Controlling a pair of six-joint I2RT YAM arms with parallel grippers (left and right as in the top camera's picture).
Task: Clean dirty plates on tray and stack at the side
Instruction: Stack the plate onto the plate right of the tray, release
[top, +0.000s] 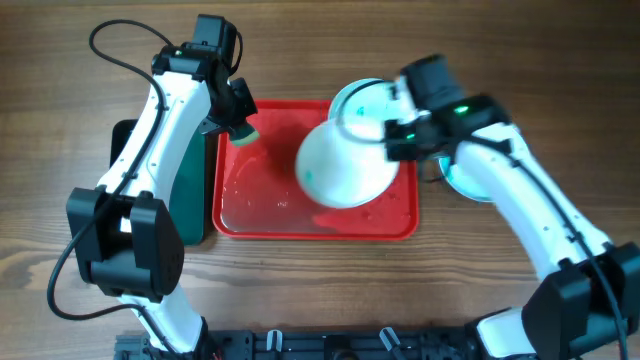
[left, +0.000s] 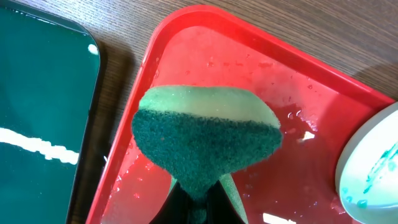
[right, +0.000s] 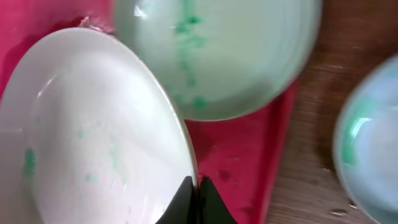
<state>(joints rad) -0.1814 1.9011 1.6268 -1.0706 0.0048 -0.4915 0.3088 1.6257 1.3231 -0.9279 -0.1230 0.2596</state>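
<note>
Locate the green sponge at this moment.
In the overhead view, the sponge is held by the left gripper over the far-left corner of the red tray, close to the dark green tray.

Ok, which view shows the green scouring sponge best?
Left wrist: the green scouring sponge shows large in the middle of the frame, pinched by the left fingers over the red plastic tray. Overhead shows only a small green patch at those fingers; right wrist does not show it.
</note>
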